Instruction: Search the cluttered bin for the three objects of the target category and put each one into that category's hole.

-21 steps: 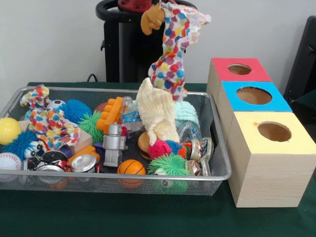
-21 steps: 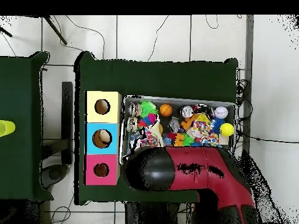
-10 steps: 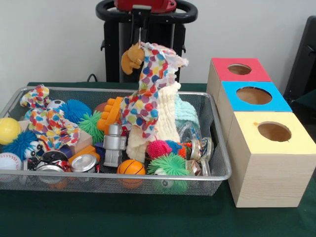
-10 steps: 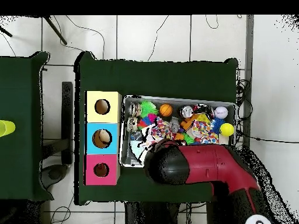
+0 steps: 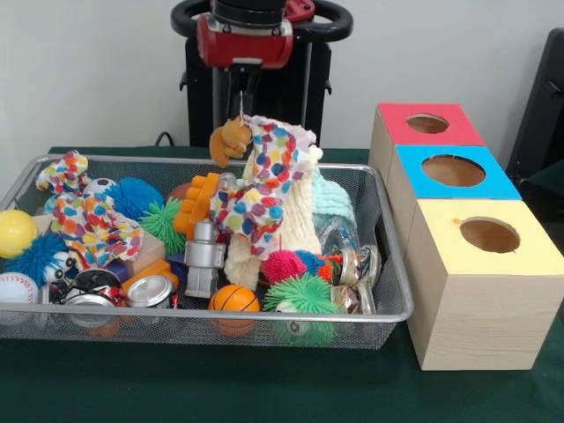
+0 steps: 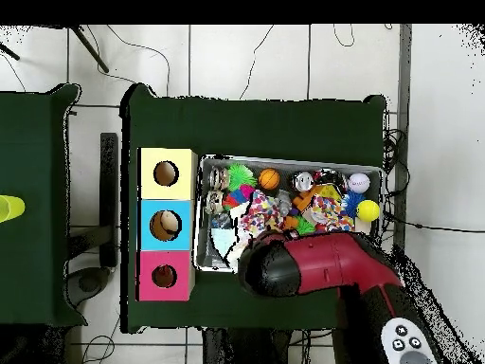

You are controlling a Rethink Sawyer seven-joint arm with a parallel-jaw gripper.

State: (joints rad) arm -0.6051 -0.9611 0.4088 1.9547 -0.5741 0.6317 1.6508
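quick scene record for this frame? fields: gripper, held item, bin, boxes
gripper: gripper shut on spotted cloth, above the bin
held item: spotted cloth hangs from the gripper, its lower end draped on the cream cloth
bin: wire mesh bin full of balls, cans, cloths and toys
boxes: red-top box, blue-top box, yellow-top box in a row beside the bin

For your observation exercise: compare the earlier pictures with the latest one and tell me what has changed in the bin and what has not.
The gripper has come down toward the bin, lowering the spotted cloth it holds with the brown toy. The cloth hung high above the bin before; now its lower end drapes on the cream cloth. The balls, cans and the three boxes stayed put.
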